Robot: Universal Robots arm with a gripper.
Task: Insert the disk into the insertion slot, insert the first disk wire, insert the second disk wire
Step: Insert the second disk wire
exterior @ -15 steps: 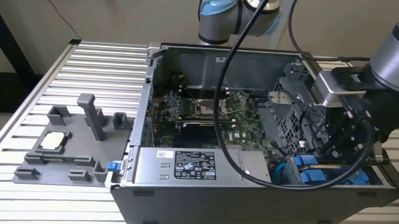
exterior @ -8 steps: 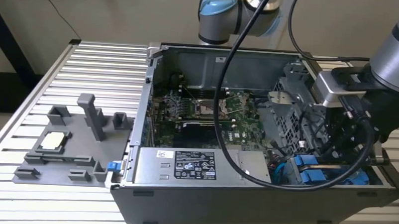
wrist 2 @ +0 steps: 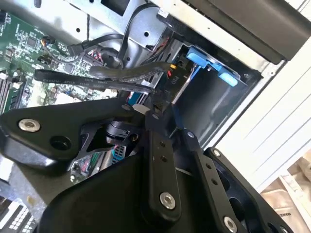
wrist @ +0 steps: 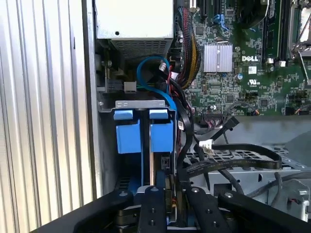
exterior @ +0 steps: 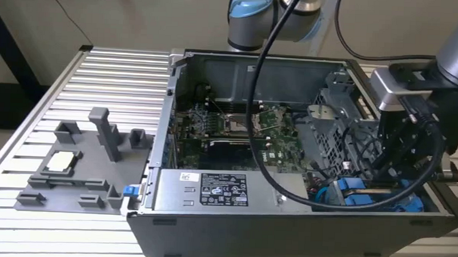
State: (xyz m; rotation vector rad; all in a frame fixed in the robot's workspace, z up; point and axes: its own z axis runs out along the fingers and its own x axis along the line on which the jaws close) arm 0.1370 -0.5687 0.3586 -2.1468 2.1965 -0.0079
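Note:
Two blue-framed drives sit side by side in the grey sheet-metal cage [wrist: 141, 103], at the open computer case's near corner on the exterior view's right [exterior: 364, 193]. The disk [wrist: 161, 135] is the one nearer the motherboard, seated in the insertion slot and in line with my gripper [wrist: 174, 190]. In the second wrist view the gripper [wrist 2: 167, 121] has its fingers close together on a black wire connector [wrist 2: 163, 99] at the drive's end. A black flat wire [wrist 2: 97, 77] trails off from it. In the exterior view the gripper [exterior: 395, 168] reaches down into the case above the blue frames.
Loose black cables and a white plug [wrist: 206, 144] lie over the perforated cage beside the drive bay. A blue cable [wrist: 150, 65] loops behind it. The power supply [exterior: 211, 191] and motherboard [exterior: 237, 129] fill the case. A grey fixture [exterior: 83, 169] stands on the slatted table.

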